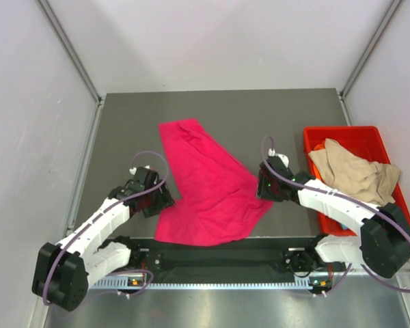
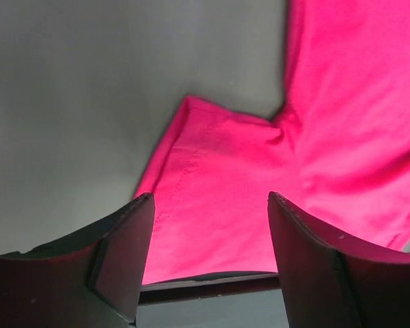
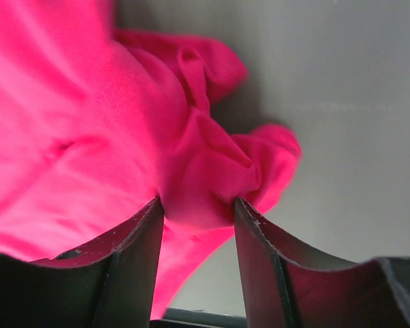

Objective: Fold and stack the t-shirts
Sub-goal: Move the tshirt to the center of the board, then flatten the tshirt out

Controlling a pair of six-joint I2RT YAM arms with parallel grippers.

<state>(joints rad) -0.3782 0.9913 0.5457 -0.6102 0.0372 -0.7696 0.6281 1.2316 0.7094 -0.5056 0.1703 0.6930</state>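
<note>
on the middle of the bench (image 1: pixel 123 123), the magenta t-shirt (image 1: pixel 208 188) lies rumpled down to the near edge. left gripper (image 2: pixel 208 198) gapes open over its left side. right gripper (image 3: pixel 197 201) has a wad of that cloth between its fingers, can't tell if it's pinched. tan t-shirt (image 1: pixel 352 171) covers most of the red bin (image 1: pixel 369 133).

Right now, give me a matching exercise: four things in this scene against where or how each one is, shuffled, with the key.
Things:
1. pink t-shirt
2. tan t-shirt
3. left gripper
4. right gripper

Places or states:
A. pink cloth bunched between its fingers
B. lying spread out on the table
C. draped in the red bin
D. jaws open, nothing between them

Pairs: 1-B, 2-C, 3-D, 4-A
</note>
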